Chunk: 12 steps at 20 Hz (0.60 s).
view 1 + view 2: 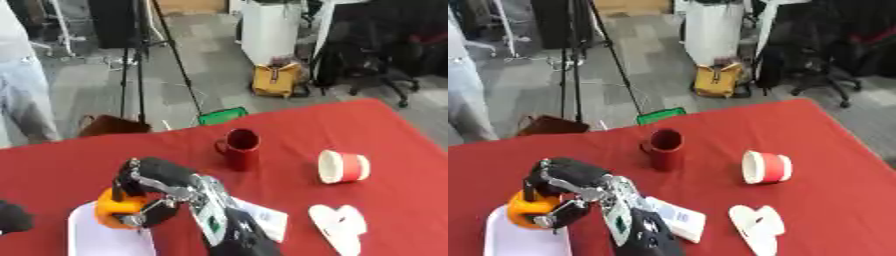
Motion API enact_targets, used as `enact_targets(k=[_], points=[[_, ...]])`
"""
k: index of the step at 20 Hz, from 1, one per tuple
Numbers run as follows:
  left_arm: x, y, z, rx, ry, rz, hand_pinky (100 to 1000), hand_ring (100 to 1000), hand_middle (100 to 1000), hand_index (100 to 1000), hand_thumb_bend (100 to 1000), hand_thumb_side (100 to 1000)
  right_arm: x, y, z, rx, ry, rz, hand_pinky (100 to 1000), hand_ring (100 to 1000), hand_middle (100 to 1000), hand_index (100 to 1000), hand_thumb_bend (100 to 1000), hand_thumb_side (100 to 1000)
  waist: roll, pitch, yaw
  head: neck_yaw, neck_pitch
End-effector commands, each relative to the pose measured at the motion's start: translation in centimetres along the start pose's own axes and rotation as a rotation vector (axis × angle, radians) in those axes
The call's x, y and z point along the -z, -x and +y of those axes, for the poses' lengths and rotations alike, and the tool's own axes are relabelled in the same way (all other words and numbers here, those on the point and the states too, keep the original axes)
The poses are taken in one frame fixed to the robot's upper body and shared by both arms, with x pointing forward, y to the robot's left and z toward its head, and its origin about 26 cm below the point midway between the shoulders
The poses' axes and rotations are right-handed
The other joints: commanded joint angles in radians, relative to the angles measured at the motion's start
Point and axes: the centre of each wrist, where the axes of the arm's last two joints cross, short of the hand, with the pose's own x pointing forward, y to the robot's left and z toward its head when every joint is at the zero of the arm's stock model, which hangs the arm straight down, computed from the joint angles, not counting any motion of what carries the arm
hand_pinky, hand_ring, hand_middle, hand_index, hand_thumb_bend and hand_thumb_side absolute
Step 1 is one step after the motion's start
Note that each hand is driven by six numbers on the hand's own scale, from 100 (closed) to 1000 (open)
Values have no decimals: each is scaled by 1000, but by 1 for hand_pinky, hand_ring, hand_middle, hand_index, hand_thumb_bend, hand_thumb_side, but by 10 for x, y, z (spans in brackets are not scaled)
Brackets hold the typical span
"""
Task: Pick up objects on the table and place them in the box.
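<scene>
At the near left, a white box lies on the red table. The right hand is over it, fingers curled round an orange. Farther right stands a dark red mug. A red-and-white cup lies on its side, and a white thing is near it.

head stereo pair | looking down over red table toward floor | near-identical overlap, slight sideways offset

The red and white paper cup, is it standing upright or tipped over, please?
Tipped over: the paper cup lies on its side on the red table, white rim facing left.
</scene>
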Motion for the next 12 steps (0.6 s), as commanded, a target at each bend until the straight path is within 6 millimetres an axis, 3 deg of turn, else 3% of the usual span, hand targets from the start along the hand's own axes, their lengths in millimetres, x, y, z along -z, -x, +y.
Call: enact_targets(k=[1, 4, 5, 6, 7, 8, 11, 12], points=[[4, -7, 2, 13, 8, -32, 713, 705, 680, 812, 452, 994, 11, -8, -5, -65, -85, -120, 224, 372, 331, 506, 100, 100, 0, -12, 0, 4, -5], [4, -7, 2, 13, 9, -32, 713, 706, 680, 813, 452, 994, 13, -10, -3, -74, -109, -135, 247, 391, 358, 531, 100, 100, 0, -13, 0, 4, -6], [4, -7, 2, 13, 9, -33, 713, 707, 681, 812, 452, 993, 14, -11, -3, -76, -114, -137, 340, 469, 467, 610, 125, 100, 0, -13, 0, 4, -6], [5, -7, 2, 12, 11, -34, 713, 707, 681, 813, 452, 993, 16, -11, -3, -86, -136, -143, 452, 573, 594, 705, 230, 250, -1, -13, 2, 3, -7], [5, -7, 2, 11, 13, -35, 713, 707, 681, 813, 452, 993, 19, -13, -2, -97, -171, -150, 452, 573, 594, 705, 230, 250, -1, -13, 3, 3, -8], [5, -7, 2, 10, 13, -36, 713, 707, 682, 813, 453, 991, 22, -14, 0, -110, -210, -157, 556, 669, 722, 781, 278, 366, -1, -14, 3, 3, -8], [5, -7, 2, 9, 12, -38, 713, 707, 682, 813, 453, 991, 25, -18, 4, -134, -286, -162, 556, 669, 722, 781, 278, 366, 0, -14, 1, 4, -10], [5, -7, 2, 9, 13, -37, 713, 708, 682, 813, 453, 992, 25, -18, 4, -140, -307, -160, 598, 702, 752, 813, 286, 402, 0, -14, 0, 5, -10]])
